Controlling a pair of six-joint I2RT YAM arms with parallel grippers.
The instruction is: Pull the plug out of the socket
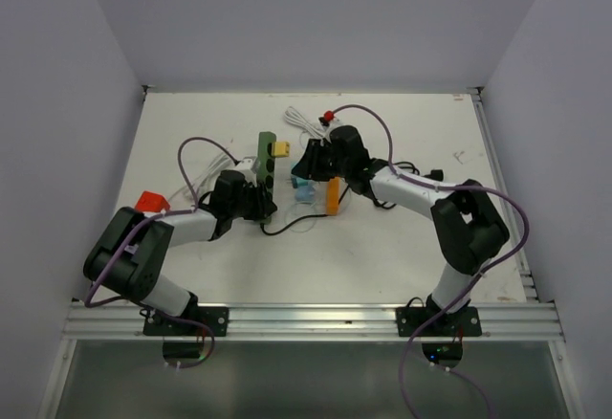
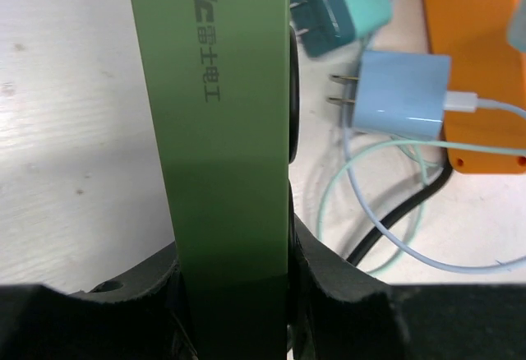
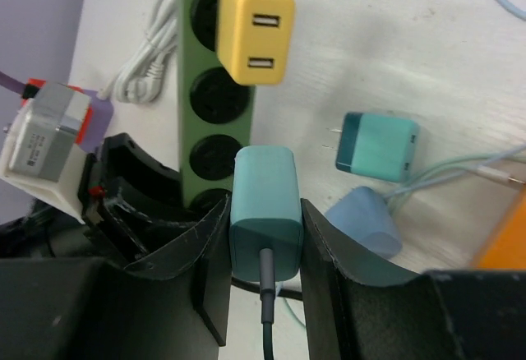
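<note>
The green power strip point(image 1: 267, 163) lies lengthwise mid-table. A yellow plug point(image 3: 251, 31) sits in its far socket, and the other three sockets look empty. My left gripper point(image 2: 234, 294) is shut on the strip's near end point(image 2: 226, 130), one finger on each long side; it also shows in the top view point(image 1: 258, 199). My right gripper point(image 3: 265, 237) is shut on a teal plug point(image 3: 263, 200) with a dark cable, held in the air to the right of the strip. Its prongs are hidden. The right gripper also shows in the top view point(image 1: 304, 163).
A loose teal plug point(image 3: 376, 148) and a light-blue plug point(image 3: 366, 224) with pale cables lie right of the strip. The orange strip point(image 1: 333, 194) lies just right of them. A white cord coil point(image 1: 301, 121) is at the back, and a red block point(image 1: 150, 201) is at the left.
</note>
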